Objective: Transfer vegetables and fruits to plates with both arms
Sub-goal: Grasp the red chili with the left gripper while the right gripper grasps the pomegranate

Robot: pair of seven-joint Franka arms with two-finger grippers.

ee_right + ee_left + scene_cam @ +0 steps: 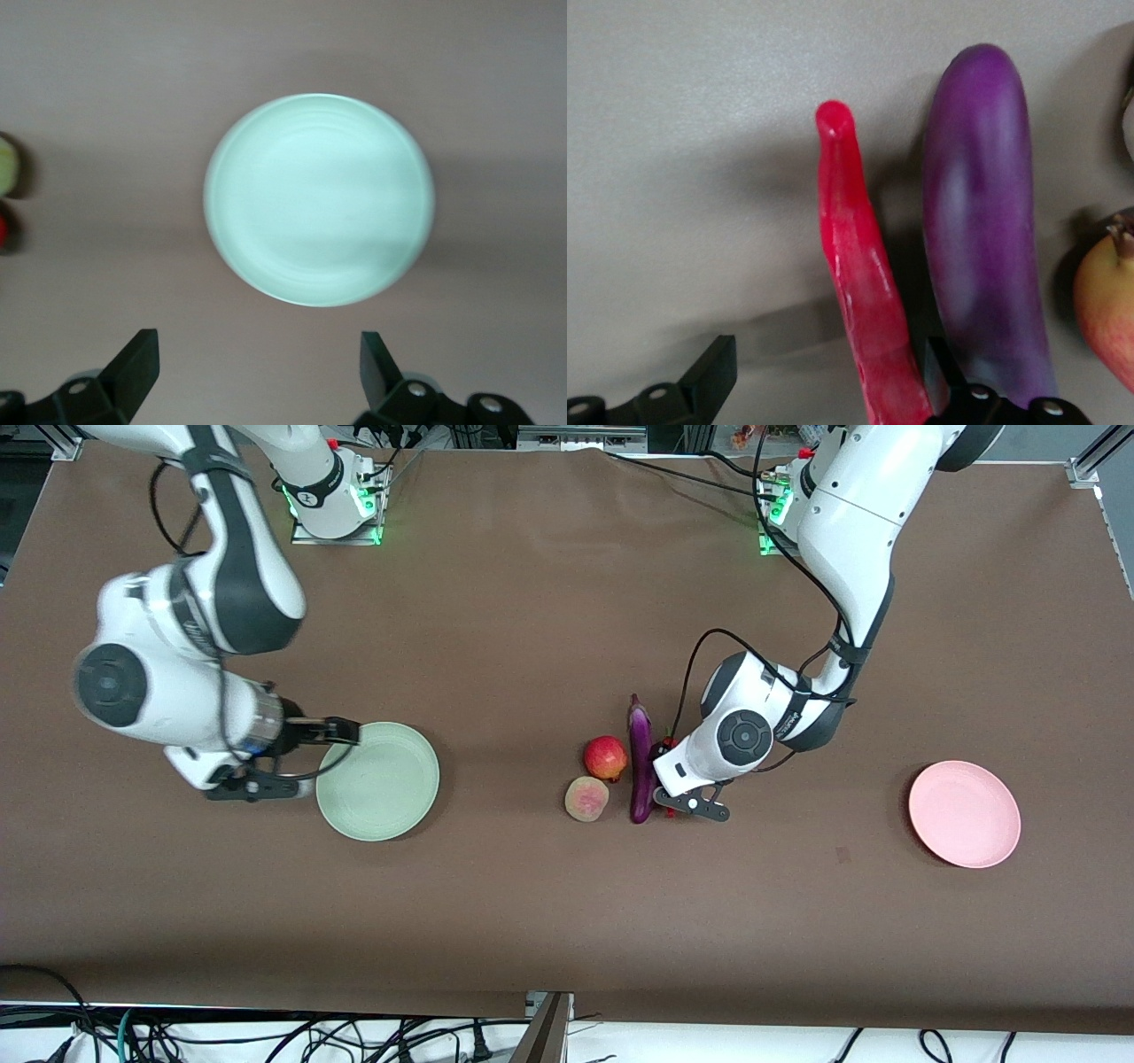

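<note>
The red chili (859,266) lies on the table beside the purple eggplant (641,766), on its side toward the left arm's end. My left gripper (661,765) is low over the chili, open (828,376). One finger stands between the chili and the eggplant (983,221), the other is apart from the chili. Only bits of the chili (670,811) show in the front view. The red crowned fruit (605,757) and the yellow-green fruit (586,798) lie beside the eggplant. My right gripper (341,732) is open and empty (257,372) high above the table. The pink plate (964,813) is bare.
The brown table top stretches wide round the things. The green plate (319,199) holds nothing. The crowned fruit (1109,305) shows close to the eggplant in the left wrist view. Cables hang past the table's edge nearest the front camera.
</note>
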